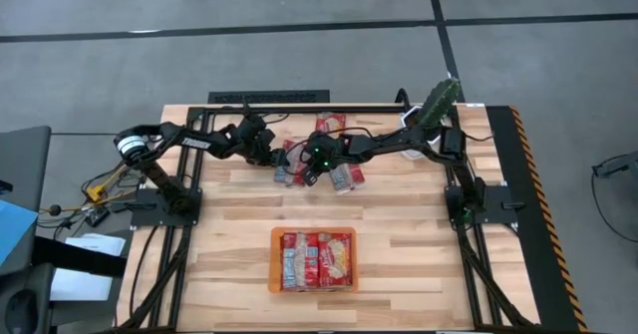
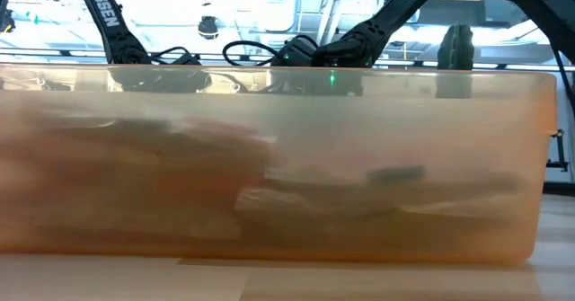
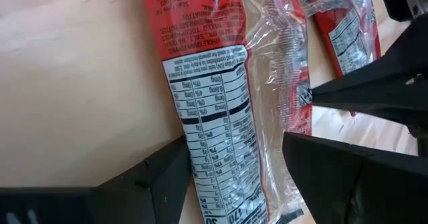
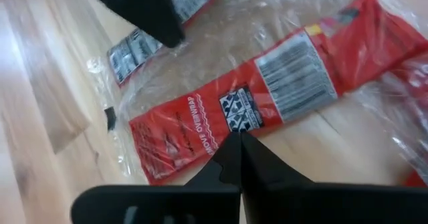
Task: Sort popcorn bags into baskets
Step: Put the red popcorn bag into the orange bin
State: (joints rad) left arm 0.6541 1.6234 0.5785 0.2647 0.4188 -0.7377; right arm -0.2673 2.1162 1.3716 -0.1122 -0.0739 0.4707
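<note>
Orange and translucent, the shallow basket (image 2: 269, 157) fills the table-level view right against the lens, with blurred packets showing through its wall. From above, this basket (image 1: 274, 264) sits on the wooden table (image 1: 199, 264) at its near middle, holding several red popcorn bags (image 1: 315, 258) laid flat side by side. Farther back, a loose cluster of more bags (image 1: 296, 163) lies at the centre of the table's far half, well apart from the basket. On the left, the left arm reaches in from its base, and the left tool (image 1: 267, 150) is low at the left edge of that cluster; its own camera shows the two dark fingers (image 3: 157, 180) spread wide, released, with a clear-wrapped red bag (image 3: 221, 117) lying between them. On the right, the right arm stretches across from its base, and the right tool (image 1: 317, 167) is low at the cluster's middle; its fingers (image 4: 231, 157) are clenched together, tips meeting on the edge of a red packet (image 4: 267, 97), pinching it. A potted cactus (image 1: 440, 103) stands at the far right corner.
</note>
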